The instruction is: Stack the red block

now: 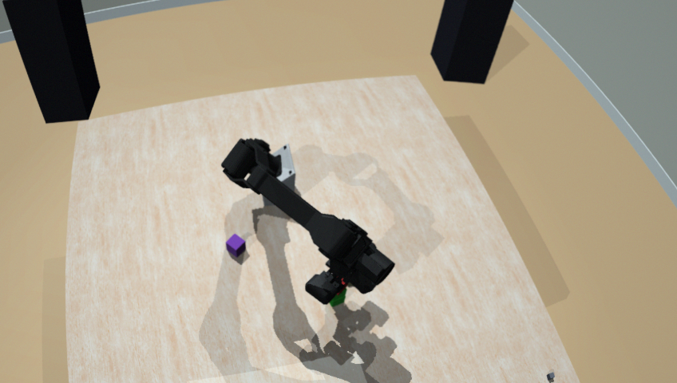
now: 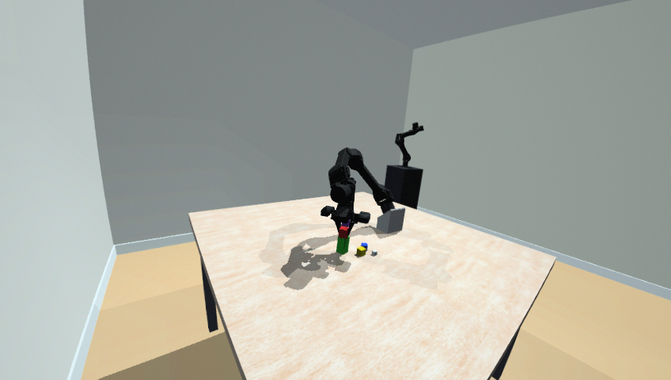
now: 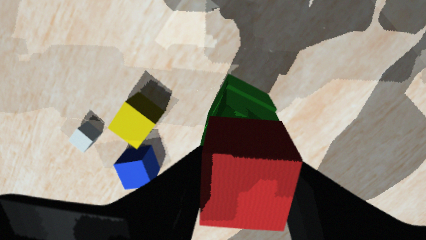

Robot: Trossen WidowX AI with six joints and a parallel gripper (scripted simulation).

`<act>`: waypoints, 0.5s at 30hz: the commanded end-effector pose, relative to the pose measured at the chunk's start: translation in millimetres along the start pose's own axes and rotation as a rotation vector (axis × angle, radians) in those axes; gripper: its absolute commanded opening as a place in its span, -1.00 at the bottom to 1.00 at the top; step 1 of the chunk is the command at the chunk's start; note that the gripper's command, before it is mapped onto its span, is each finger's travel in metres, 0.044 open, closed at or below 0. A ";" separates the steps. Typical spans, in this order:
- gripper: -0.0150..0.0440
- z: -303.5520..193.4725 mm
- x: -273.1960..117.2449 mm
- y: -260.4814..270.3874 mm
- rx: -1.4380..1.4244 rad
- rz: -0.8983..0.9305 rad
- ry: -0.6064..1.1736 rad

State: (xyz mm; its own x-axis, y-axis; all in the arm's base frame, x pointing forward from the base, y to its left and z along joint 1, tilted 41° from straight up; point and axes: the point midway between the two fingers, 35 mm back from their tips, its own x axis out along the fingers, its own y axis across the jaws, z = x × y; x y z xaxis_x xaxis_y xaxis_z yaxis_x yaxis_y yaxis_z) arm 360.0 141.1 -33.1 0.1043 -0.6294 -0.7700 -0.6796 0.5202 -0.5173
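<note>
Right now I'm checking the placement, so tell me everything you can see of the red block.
The red block is a plain, matte cube, upright and level. The gripper is shut on its sides. In the exterior view it sits directly over the green tower, apparently on its top, though contact cannot be confirmed. In the wrist view it hides most of the tower.

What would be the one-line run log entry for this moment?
pincer: shut on red block | red block: directly over green tower, contact unclear | tower: upright | release: not yet
</note>
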 end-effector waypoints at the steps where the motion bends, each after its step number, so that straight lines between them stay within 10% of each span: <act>1: -0.14 0.0 0.0 0.0 0.000 0.000 0.000; 15: 1.00 0.0 0.0 0.0 0.000 0.000 0.000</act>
State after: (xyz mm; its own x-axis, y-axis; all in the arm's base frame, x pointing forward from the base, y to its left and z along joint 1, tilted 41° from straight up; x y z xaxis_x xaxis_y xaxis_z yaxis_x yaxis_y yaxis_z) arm 360.0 141.1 -33.1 0.1042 -0.6292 -0.7702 -0.6795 0.5205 -0.5171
